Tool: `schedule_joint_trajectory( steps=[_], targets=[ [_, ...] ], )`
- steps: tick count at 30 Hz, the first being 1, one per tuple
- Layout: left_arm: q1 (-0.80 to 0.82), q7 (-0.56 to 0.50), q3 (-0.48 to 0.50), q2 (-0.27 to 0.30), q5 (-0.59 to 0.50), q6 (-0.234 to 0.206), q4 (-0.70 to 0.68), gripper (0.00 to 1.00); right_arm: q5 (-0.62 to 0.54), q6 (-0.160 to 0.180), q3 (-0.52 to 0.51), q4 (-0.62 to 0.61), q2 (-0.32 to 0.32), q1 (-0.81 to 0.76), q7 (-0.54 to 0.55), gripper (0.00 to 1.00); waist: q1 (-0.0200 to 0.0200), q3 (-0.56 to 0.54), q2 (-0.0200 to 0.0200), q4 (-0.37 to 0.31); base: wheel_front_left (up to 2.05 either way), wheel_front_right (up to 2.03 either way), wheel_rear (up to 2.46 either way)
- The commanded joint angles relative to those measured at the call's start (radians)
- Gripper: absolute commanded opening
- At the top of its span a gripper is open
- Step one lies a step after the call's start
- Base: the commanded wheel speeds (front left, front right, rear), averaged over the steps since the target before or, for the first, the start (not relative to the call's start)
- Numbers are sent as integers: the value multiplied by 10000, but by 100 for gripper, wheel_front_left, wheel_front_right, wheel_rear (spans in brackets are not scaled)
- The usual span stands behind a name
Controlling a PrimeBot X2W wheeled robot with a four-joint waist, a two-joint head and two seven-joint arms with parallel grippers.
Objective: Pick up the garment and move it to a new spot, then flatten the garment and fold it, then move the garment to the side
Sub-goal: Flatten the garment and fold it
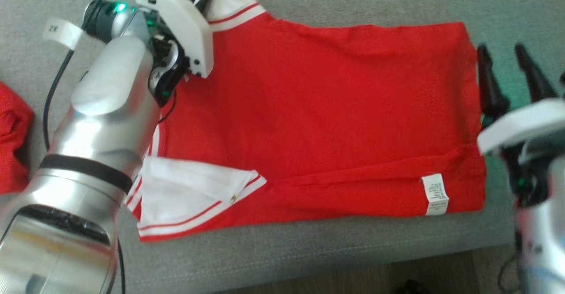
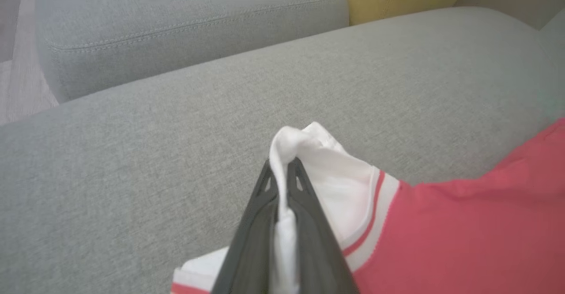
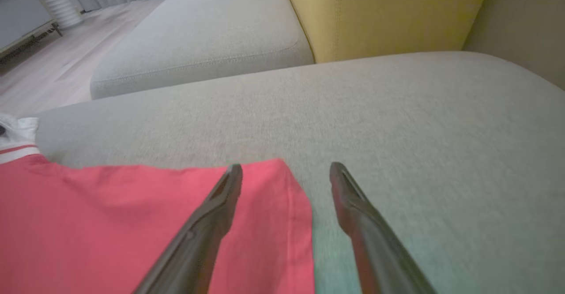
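Grey sofa: the left gripper pinches a white sleeve, the right gripper hangs open beside the hem; a one-sided pull could bunch the shirt.

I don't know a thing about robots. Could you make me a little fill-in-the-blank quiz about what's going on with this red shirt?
The left gripper pinches a ____ sleeve of the garment.
The jaws of the right gripper stand ____.
The garment lies on a ____ sofa.
Behind the seat is a ____ cushion.
Missing words: white, open, grey, yellow.
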State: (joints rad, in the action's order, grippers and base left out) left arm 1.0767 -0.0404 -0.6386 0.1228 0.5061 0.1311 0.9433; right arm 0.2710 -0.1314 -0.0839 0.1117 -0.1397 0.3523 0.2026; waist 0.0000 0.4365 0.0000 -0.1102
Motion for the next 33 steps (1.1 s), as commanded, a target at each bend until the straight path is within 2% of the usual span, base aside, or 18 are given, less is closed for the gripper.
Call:
schedule_joint_trajectory(
  steps=[1, 9, 17, 18, 20, 25, 29, 33],
  targets=[
    [573, 136, 173, 295, 86, -5, -363, 0, 89, 7, 112, -195, -165, 237, 31, 100, 0, 64, 0, 59, 0, 0, 0],
    [709, 444, -301, 473, 629, -5, -529, 0, 156, 7, 381, 2714, -799, 2065, -28, 100, 0, 285, 0, 381, 0, 0, 0],
    [759, 610, -694, 570, 1066, -4, -460, 0, 286, 7, 1121, 4273, -946, 2820, -51, 100, 0, 335, 0, 506, 0, 0, 0],
    [777, 626, -737, 577, 1116, -4, -455, 0, 350, 7, 1218, 4430, -969, 2888, -15, 95, 0, 347, 0, 519, 0, 0, 0],
    [804, 665, -821, 607, 1207, -4, -437, 0, 464, 7, 1403, 4640, -988, 2987, -12, 1, 0, 365, 0, 530, 0, 0, 0],
    [845, 1018, -981, 700, 1384, -4, -470, 0, 752, 7, 1580, 4786, -1145, 3097, -357, 0, 0, 344, 0, 589, 0, 0, 0],
    [872, 1590, -1129, 839, 1330, -4, -707, 0, 823, 7, 1434, 4324, -1272, 3089, -1166, 0, 0, 205, 0, 654, 0, 0, 0],
    [874, 2023, -1182, 1009, 1254, -4, -1066, 0, 843, 7, 1287, 3910, -1415, 2961, -1386, 0, 0, 105, 0, 751, 0, 0, 0]
  ],
)
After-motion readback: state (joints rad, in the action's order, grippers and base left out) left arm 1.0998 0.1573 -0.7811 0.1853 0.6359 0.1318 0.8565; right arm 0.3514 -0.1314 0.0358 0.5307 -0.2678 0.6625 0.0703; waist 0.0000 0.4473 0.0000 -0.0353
